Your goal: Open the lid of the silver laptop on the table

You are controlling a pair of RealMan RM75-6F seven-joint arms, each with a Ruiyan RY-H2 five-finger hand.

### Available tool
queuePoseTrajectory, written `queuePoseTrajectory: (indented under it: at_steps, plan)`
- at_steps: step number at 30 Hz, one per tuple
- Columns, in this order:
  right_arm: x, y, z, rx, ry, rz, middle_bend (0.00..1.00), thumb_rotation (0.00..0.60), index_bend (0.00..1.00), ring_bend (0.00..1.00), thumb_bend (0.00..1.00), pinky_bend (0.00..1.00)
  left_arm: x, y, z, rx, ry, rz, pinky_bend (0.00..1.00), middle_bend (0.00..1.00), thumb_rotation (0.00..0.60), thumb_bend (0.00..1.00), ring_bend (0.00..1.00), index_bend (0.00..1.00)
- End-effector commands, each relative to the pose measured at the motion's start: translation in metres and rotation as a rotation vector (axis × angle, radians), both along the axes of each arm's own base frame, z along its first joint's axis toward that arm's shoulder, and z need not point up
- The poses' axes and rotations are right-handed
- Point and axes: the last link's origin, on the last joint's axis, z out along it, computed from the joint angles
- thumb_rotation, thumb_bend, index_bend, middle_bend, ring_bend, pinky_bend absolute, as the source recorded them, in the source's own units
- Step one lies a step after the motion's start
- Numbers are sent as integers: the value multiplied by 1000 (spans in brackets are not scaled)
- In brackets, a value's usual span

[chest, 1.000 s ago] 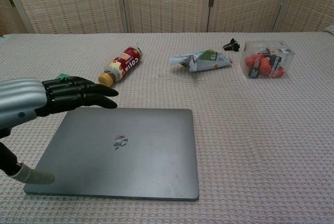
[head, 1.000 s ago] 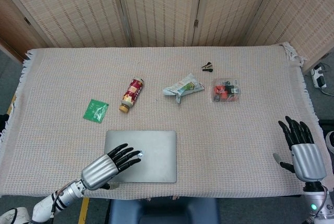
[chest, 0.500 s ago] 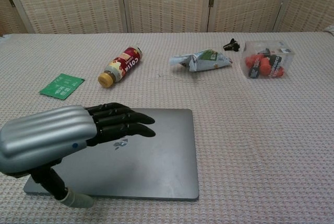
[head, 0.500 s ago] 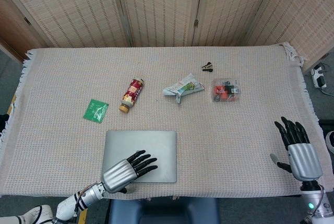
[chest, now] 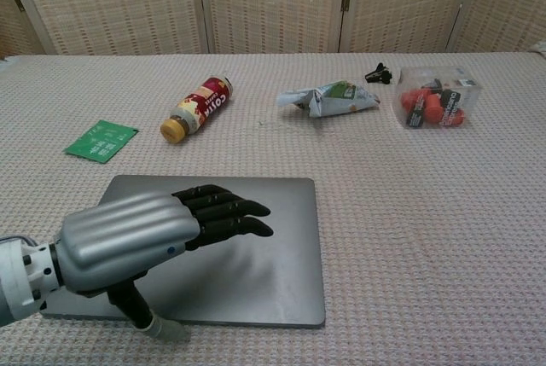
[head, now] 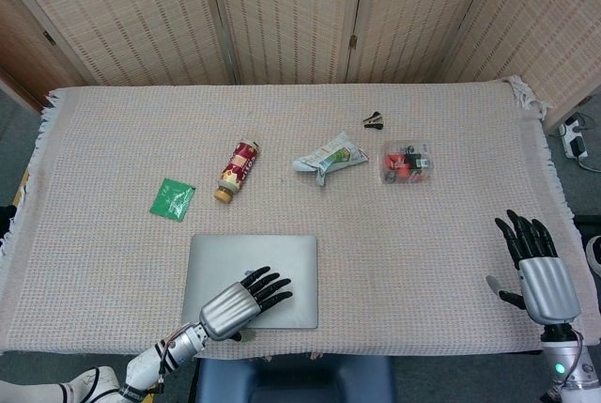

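The silver laptop [head: 282,262] lies flat with its lid down near the table's front edge, left of centre; in the chest view the laptop [chest: 273,246] fills the lower left. My left hand [head: 239,302] hovers over the laptop's front half, fingers stretched out and apart, thumb hanging down near the front edge. In the chest view that left hand [chest: 149,238] covers the lid's logo and holds nothing. My right hand [head: 540,276] stands open at the table's right front edge, fingers pointing toward the back, far from the laptop.
Beyond the laptop lie a green packet [head: 172,199], a tipped bottle [head: 237,171], a crumpled snack bag [head: 329,157], a small black clip [head: 374,120] and a clear box of red and black items [head: 407,162]. A woven screen stands behind the table.
My left hand has moved rightward and toward the front over the laptop lid, from its left side to the middle. The right hand has dropped slightly. The lid stays down.
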Motion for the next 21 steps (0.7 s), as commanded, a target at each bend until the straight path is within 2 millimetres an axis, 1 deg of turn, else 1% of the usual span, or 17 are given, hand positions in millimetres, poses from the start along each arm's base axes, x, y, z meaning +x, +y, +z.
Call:
queuePoseTrajectory:
  at_steps: [1,8,16,18,21]
  plan:
    - [-1,0,0,0,0,-2,0,600,0,0,267,0,-1,2,-6,4,15,11,0,74,600,156,62,144]
    - [-2,1,-1,2,-1,-6,0,600,0,0,267,0,-4,4,-10,12,31,23,0,74,600,158,62,145]
    - [-2,1,-1,3,0,-7,0,600,0,0,267,0,-7,7,-9,22,36,37,0,74,600,177,62,146]
    - [-1,1,-1,3,-1,-6,0,600,0,0,267,0,-7,7,-9,21,36,37,0,74,600,199,61,146]
    - [-1,1,-2,5,-2,-7,0,600,0,0,266,0,-8,7,-8,20,33,40,0,74,600,262,61,146]
